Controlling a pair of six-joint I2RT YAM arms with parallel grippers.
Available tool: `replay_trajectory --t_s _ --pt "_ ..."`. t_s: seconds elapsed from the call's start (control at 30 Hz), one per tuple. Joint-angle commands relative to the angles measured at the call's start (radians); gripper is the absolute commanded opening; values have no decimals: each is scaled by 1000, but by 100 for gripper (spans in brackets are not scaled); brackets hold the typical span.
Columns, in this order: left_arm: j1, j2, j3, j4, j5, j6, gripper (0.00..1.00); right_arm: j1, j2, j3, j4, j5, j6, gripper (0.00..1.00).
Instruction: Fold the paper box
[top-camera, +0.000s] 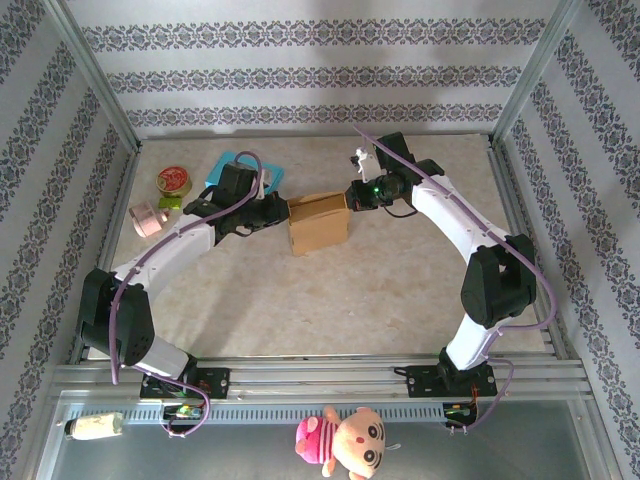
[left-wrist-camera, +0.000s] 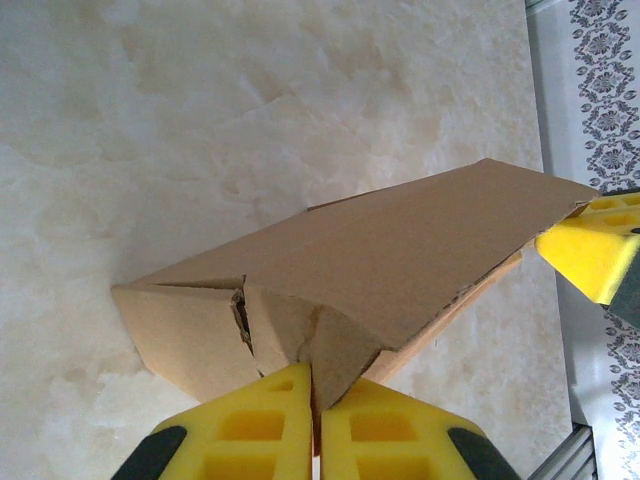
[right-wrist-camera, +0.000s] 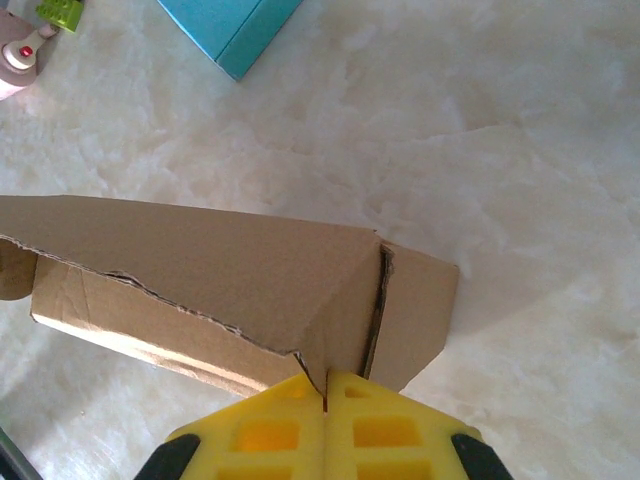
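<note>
The paper box (top-camera: 318, 222) is a brown cardboard carton standing mid-table between both arms. My left gripper (top-camera: 282, 211) is at its left end; in the left wrist view its yellow fingers (left-wrist-camera: 262, 420) are shut on a folded corner flap of the paper box (left-wrist-camera: 380, 250). At the right end, my right gripper (top-camera: 352, 195) pinches the other corner; the right wrist view shows its fingers (right-wrist-camera: 270, 425) shut on a flap edge of the paper box (right-wrist-camera: 230, 270). A yellow pad of the right gripper (left-wrist-camera: 590, 250) shows past the box's far end in the left wrist view.
A teal box (top-camera: 240, 172) lies behind the left arm, also seen as a teal box (right-wrist-camera: 228, 25) in the right wrist view. A round tin (top-camera: 174, 181) and a pink item (top-camera: 150, 219) sit at the far left. A doll (top-camera: 340, 440) lies below the rail.
</note>
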Motion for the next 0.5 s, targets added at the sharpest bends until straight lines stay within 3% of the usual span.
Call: replay_trajectory --t_s 0.0,0.17,0.33,0.47 --pt "-24 30 -30 -59 44 14 9 33 29 -31 -52 -49 11 3" --pt "-31 48 -12 -91 53 27 9 37 30 -28 -52 -49 13 2" --pt "-36 60 4 -242 -109 109 10 38 29 -34 -49 -50 14 3" --pt "-36 59 -20 -230 -106 107 13 37 29 -34 -49 -50 15 3"
